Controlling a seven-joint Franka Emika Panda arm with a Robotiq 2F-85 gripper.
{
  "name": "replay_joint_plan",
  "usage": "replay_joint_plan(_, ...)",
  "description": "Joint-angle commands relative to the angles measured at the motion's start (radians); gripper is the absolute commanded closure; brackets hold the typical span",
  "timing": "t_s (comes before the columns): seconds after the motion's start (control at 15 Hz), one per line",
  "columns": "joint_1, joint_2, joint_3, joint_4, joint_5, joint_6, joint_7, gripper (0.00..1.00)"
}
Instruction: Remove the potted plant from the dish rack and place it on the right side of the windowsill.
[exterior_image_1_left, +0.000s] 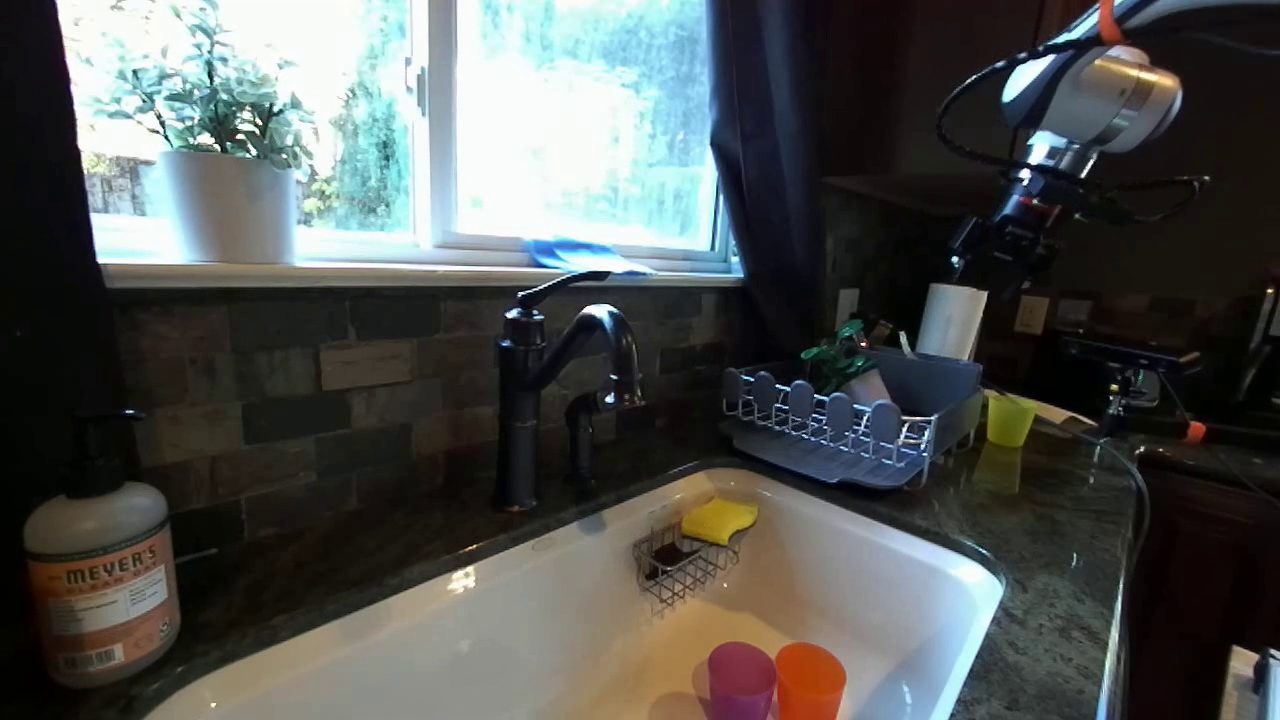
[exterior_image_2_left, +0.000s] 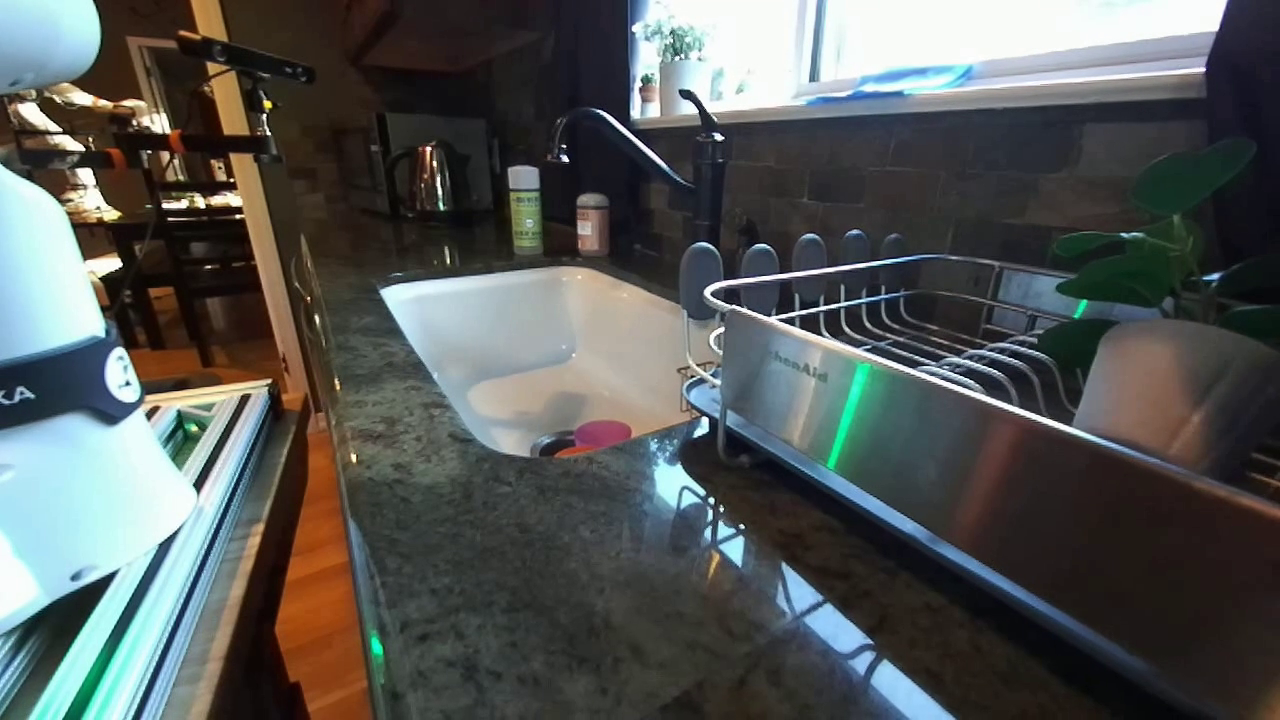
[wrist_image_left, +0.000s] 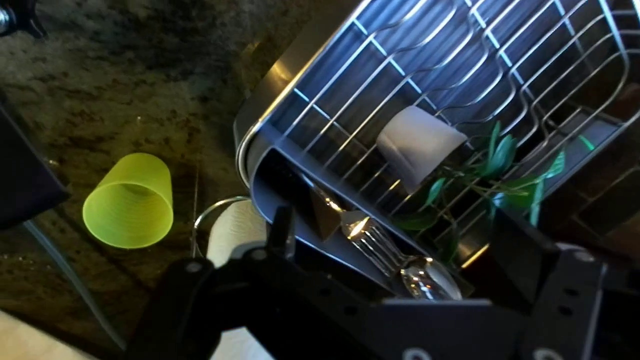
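Observation:
The potted plant, green leaves in a small pale pot, lies tilted inside the dish rack in both exterior views (exterior_image_1_left: 868, 386) (exterior_image_2_left: 1170, 390) and in the wrist view (wrist_image_left: 420, 142). The dish rack (exterior_image_1_left: 950, 388) has metal wire and a steel side panel (exterior_image_2_left: 960, 480); its wires also show in the wrist view (wrist_image_left: 327, 117). The windowsill (exterior_image_1_left: 420, 275) runs below the bright window and also shows here (exterior_image_2_left: 1080, 97). My gripper (exterior_image_1_left: 988, 272) is open and empty, above the rack's height near the paper towel roll. In the wrist view its fingers (wrist_image_left: 400, 235) stand apart, with the pot beyond them.
A paper towel roll (exterior_image_1_left: 950, 320) and yellow-green cup (exterior_image_1_left: 1010, 420) stand by the rack. A fork (wrist_image_left: 367, 232) and spoon (wrist_image_left: 430, 280) sit in its utensil holder. A faucet (exterior_image_1_left: 520, 420), blue cloth (exterior_image_1_left: 580, 256), larger white-potted plant (exterior_image_1_left: 228, 205) and dark curtain (exterior_image_1_left: 770, 150) are near the sill.

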Motion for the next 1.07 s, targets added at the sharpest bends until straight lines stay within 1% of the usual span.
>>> replay_joint_plan(0.0,-0.054,0.173,0.062,0.142,0.071,-0.031,0.179,0.00)
replay_joint_plan(0.13,-0.063,0.200,0.094,0.194,0.072,-0.066,0.312,0.00)
replay_joint_plan(0.2,-0.070,0.202,0.110,0.213,0.094,-0.095,0.353,0.00)
replay_joint_plan(0.27,-0.077,0.184,0.116,0.157,0.051,-0.028,0.273,0.00)
replay_joint_plan(0.4,-0.079,0.193,0.132,0.176,0.051,-0.035,0.288,0.00)
replay_joint_plan(0.67,-0.093,0.193,0.131,0.176,0.051,-0.035,0.281,0.00)
replay_joint_plan(0.93,-0.094,0.193,0.132,0.176,0.051,-0.035,0.281,0.00)
replay_joint_plan(1.0,-0.085,0.212,0.133,0.190,0.035,-0.056,0.365,0.00)
